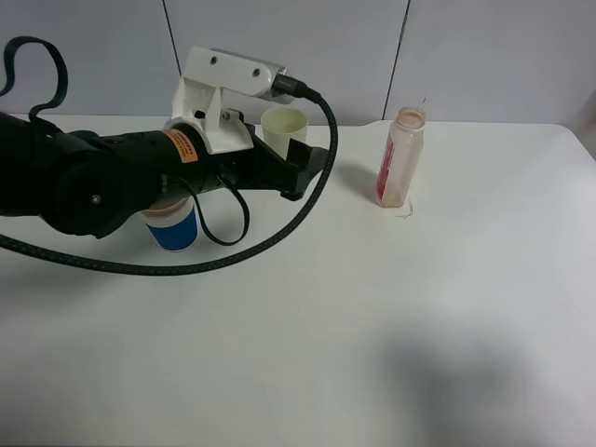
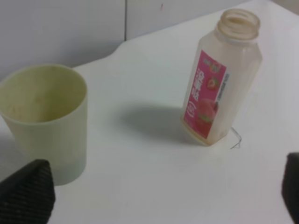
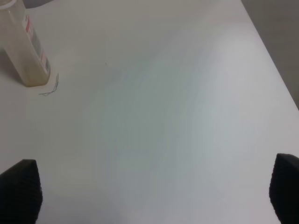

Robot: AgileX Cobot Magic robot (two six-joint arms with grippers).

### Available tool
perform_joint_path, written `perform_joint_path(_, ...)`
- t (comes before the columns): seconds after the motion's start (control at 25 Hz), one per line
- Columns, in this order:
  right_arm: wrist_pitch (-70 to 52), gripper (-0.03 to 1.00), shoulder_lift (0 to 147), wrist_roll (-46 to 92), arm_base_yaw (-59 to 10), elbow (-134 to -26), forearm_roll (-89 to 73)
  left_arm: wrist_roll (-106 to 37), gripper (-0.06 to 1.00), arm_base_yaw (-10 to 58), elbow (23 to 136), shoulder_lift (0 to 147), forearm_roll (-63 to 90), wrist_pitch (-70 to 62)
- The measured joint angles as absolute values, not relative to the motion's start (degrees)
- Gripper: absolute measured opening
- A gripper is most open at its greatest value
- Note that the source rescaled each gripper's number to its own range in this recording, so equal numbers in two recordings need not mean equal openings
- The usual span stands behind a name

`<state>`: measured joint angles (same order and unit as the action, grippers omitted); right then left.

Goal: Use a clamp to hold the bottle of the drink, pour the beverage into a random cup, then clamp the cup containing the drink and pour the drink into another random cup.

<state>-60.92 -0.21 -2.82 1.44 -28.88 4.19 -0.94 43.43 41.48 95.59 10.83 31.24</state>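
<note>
The slim translucent bottle point(image 1: 400, 158) with its red label stands upright and uncapped at the back right of the table; it also shows in the left wrist view point(image 2: 222, 79) and the right wrist view point(image 3: 23, 51). The pale yellow-green tumbler point(image 1: 284, 128) stands upright just behind my left gripper point(image 1: 303, 168), which is open. Its inside point(image 2: 44, 100) looks dry. My left fingertips point(image 2: 25, 191) are wide apart with the tumbler just ahead of one. The short blue cup point(image 1: 174, 226) sits under the left arm, its top tan; I cannot tell if that is the beverage. My right gripper point(image 3: 152, 196) is open over bare table.
A black cable point(image 1: 279, 228) from the left arm loops over the table in front of the blue cup. A thin wire scrap point(image 3: 49, 88) lies by the bottle's base. The white table point(image 1: 372, 326) ends at a wall behind the bottle and tumbler.
</note>
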Motion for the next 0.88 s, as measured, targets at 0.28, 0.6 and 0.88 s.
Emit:
perform_joint_path(0.28, -60.92, 0.98, -0.21, -2.82, 1.44, -28.88, 4.19, -0.99, 0.95, 43.43, 45.28, 99.68, 14.41, 29.87)
perform_joint_path(0.6, -60.92, 0.98, -0.21, -2.82, 1.44, -28.88, 4.19, -1.19, 0.95, 43.84, 48.07, 103.94, 21.22, 28.32)
perform_joint_path(0.88, -60.92, 0.98, -0.21, -2.82, 1.44, -28.88, 4.19, -1.41, 0.95, 44.75, 52.32, 108.15, 26.14, 27.66)
